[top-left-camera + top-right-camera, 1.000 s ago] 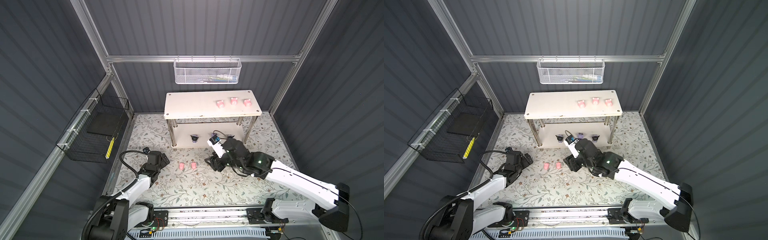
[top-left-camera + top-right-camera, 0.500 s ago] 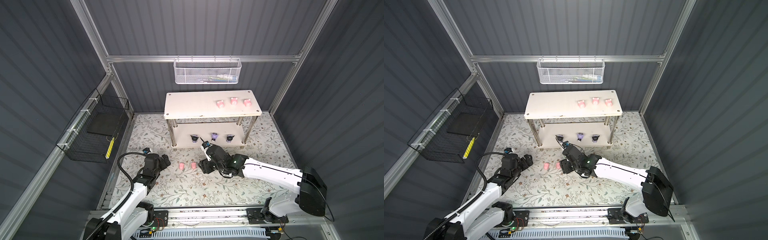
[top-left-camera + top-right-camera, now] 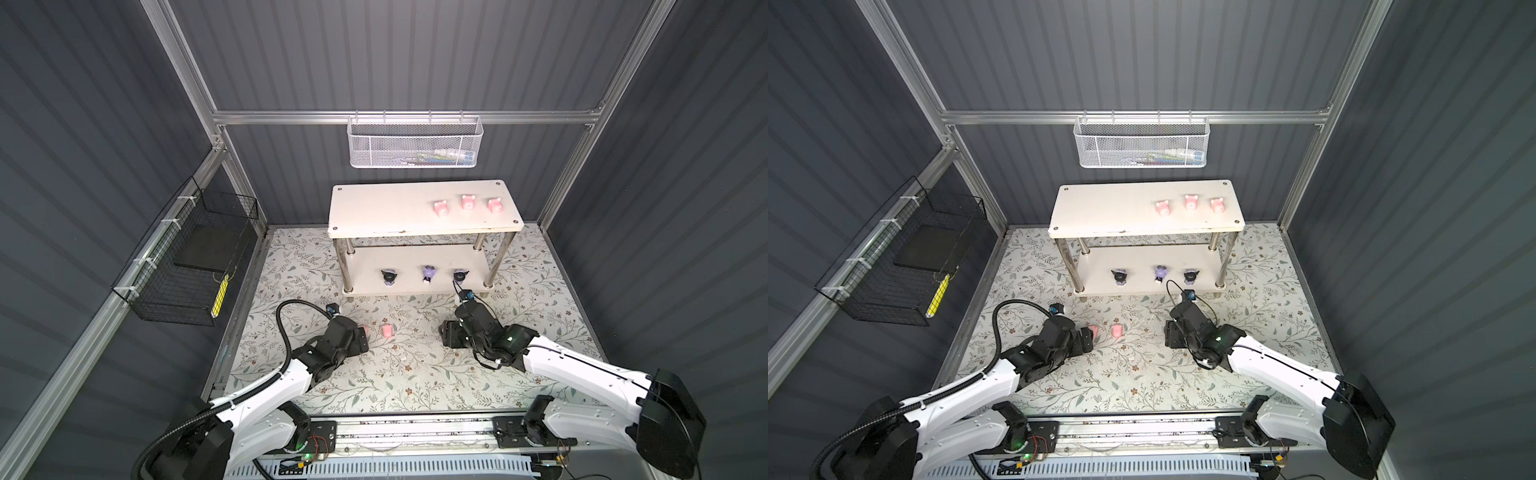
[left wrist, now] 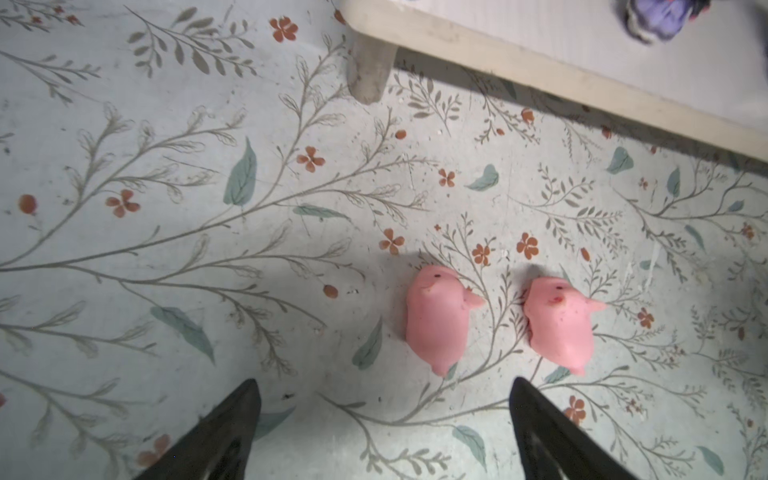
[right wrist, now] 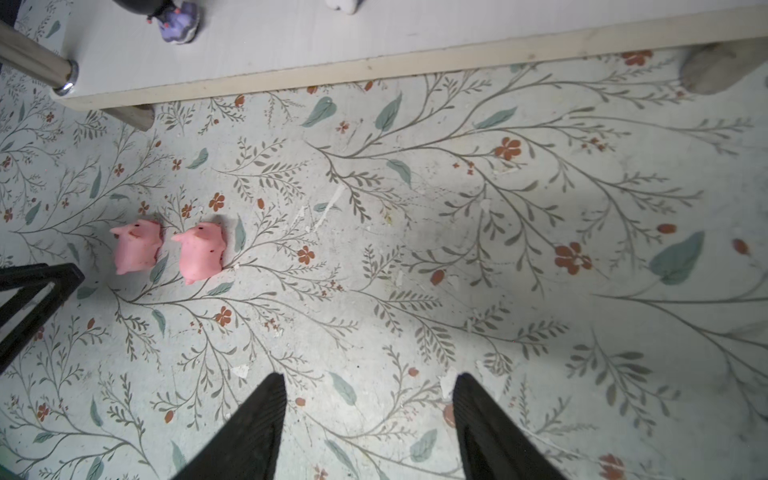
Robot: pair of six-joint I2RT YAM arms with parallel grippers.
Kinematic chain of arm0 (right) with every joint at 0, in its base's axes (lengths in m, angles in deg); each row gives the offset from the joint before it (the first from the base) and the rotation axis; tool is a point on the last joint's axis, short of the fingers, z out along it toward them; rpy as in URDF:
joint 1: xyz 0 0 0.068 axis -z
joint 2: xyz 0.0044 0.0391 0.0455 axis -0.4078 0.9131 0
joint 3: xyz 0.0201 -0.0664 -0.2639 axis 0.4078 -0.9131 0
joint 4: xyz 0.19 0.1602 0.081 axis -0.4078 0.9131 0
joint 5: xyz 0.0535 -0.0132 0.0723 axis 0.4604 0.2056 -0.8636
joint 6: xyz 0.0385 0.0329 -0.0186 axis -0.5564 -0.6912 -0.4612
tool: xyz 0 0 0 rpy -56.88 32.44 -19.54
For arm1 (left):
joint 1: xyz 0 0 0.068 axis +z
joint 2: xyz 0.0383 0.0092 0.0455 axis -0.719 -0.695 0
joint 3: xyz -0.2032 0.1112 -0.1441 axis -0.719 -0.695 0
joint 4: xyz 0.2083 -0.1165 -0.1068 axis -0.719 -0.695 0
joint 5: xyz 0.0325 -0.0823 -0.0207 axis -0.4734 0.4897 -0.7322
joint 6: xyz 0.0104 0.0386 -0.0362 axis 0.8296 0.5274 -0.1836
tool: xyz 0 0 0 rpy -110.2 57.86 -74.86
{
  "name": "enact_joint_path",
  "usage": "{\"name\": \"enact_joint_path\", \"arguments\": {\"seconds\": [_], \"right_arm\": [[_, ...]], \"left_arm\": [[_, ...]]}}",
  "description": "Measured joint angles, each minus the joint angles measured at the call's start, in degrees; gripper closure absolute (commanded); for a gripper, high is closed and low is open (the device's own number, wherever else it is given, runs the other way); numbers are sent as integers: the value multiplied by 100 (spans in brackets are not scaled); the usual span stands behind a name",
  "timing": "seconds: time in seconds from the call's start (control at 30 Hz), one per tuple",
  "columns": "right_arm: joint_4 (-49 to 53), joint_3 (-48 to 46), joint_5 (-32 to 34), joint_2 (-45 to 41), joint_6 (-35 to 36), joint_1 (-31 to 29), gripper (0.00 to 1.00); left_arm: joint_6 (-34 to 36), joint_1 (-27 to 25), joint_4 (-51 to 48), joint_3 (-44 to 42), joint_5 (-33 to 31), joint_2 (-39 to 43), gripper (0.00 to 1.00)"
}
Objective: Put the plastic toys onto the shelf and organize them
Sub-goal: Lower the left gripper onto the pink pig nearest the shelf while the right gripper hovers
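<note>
The white two-tier shelf stands at the back. Three pink pig toys line the right of its top tier, and three black-and-lavender toys line its lower tier. Two more pink pigs lie side by side on the floral mat, one in full view and one half hidden in both top views by my left gripper. That left gripper is open, its fingertips just short of the nearer pig. My right gripper is open and empty, over bare mat to the right of the pigs.
A white mesh basket hangs on the back rail above the shelf. A black wire basket hangs on the left wall. Metal frame posts bound the mat. The shelf's lower board edge runs close ahead of my right gripper.
My left gripper has slid right, up to the two pigs on the mat. My right gripper has drawn back to the right, away from them.
</note>
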Motion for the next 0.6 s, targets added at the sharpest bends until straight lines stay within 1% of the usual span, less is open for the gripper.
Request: {"name": "enact_joint_path", "arguments": {"seconds": [0.1, 0.17, 0.5, 0.6], "right_arm": [[7, -166, 13, -232, -35, 131, 34], [-11, -232, 17, -348, -37, 208, 34], [-149, -568, -35, -553, -37, 459, 34], [-208, -623, -92, -551, -37, 516, 34]], "left_arm": [[-2, -227, -17, 168, -195, -354, 7], [-2, -275, 0, 254, -282, -520, 10], [22, -280, 116, 468, -442, -1143, 20], [46, -280, 179, 509, -444, -1287, 21]]}}
